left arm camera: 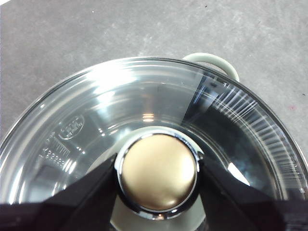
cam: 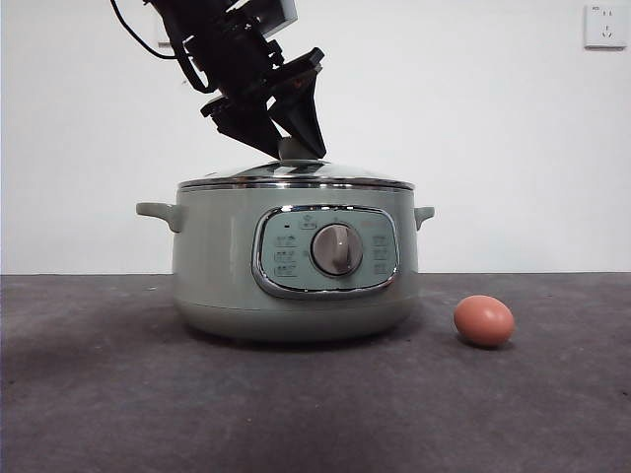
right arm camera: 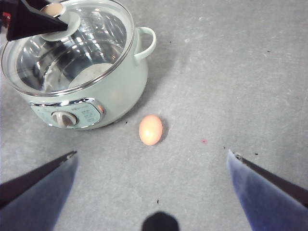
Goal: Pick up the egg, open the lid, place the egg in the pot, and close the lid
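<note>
The sage-green pot (cam: 227, 266) stands mid-table with the glass lid (cam: 296, 175) seated on it. My left gripper (cam: 294, 148) comes down from the upper left onto the lid's knob. In the left wrist view, its jaws press both sides of the knob (left arm camera: 158, 172), above the clear lid (left arm camera: 120, 110). The reddish-brown egg (cam: 483, 320) lies on the table to the right of the pot. My right gripper (right arm camera: 151, 152) hangs open high above the egg (right arm camera: 150, 129), with the pot (right arm camera: 120, 91) off to one side.
The pot's control panel and silver dial (cam: 336, 248) face the front camera. A side handle (cam: 160, 211) sticks out at each side of the pot. A white wall with a socket (cam: 603, 25) stands behind the dark grey table (cam: 99, 394).
</note>
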Tool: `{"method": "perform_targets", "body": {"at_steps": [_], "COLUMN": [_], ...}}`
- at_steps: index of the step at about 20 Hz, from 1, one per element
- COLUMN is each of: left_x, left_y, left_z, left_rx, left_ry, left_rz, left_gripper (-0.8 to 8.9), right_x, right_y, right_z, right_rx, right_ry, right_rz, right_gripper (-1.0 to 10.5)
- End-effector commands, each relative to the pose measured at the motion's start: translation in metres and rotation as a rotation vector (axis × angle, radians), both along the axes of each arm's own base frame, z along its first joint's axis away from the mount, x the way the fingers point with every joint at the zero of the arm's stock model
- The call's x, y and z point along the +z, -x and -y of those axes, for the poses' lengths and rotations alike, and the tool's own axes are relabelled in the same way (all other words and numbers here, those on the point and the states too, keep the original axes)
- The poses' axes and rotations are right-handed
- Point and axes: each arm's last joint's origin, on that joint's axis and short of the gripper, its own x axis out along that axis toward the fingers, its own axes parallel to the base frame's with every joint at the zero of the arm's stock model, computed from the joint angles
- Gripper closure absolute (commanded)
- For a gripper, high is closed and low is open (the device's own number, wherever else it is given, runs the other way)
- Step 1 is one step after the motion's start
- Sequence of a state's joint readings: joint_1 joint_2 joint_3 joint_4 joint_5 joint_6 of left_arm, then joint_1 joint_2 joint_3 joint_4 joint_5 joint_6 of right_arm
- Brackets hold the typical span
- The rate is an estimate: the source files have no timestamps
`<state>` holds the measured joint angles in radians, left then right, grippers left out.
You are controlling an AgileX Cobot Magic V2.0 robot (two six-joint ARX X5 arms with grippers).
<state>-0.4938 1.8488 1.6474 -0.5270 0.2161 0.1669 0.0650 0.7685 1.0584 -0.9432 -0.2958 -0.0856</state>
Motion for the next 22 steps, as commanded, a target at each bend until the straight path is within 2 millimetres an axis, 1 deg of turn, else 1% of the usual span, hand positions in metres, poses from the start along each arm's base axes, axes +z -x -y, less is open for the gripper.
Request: {"method": "perform_targets", "body": {"at_steps": [1, 3, 6, 10, 13, 15, 17, 20, 22], "left_x": [-0.006, 0.0, 0.015, 0.045, 0.072, 0.092, 0.115, 0.146, 0.163], "left_y": [0.0, 0.003, 0.009, 0.024, 0.04, 0.055, 0.075, 0.108, 0.135], "left_z": [0.001, 0.0, -0.004, -0.013, -0.025, -0.037, -0.055, -0.086, -0.109], "left_rx": [0.004, 0.004, 0.004, 0.005, 0.016, 0.035, 0.061, 0.123, 0.207], "left_ry": [-0.007, 0.001, 0.02, 0.061, 0.094, 0.119, 0.147, 0.172, 0.155], "left_rz": [-0.028, -0.014, 0.023, 0.098, 0.162, 0.201, 0.242, 0.312, 0.36], "left_gripper": [8.22, 8.22, 8.22, 8.22, 8.22, 8.22, 8.22, 8.22, 8.22], "right_x": [0.001, 0.001, 0.001, -0.002, -0.006, -0.011, -0.018, -0.037, -0.053], "right_y": [0.0, 0.0, -0.001, -0.008, -0.02, -0.033, -0.05, -0.077, -0.098], "right_z": [0.0, 0.0, 0.0, -0.001, -0.002, -0.003, -0.007, -0.017, -0.028], "right_rx": [0.001, 0.001, 0.0, 0.001, 0.007, 0.022, 0.033, 0.07, 0.107], "right_ry": [-0.005, -0.005, -0.005, -0.003, -0.006, -0.019, -0.016, -0.005, 0.009], "right_rz": [0.004, 0.002, 0.002, -0.024, -0.058, -0.082, -0.117, -0.214, -0.268], "right_gripper": [2.9, 2.9, 2.9, 2.9, 2.9, 2.9, 2.9, 2.9, 3.0]}}
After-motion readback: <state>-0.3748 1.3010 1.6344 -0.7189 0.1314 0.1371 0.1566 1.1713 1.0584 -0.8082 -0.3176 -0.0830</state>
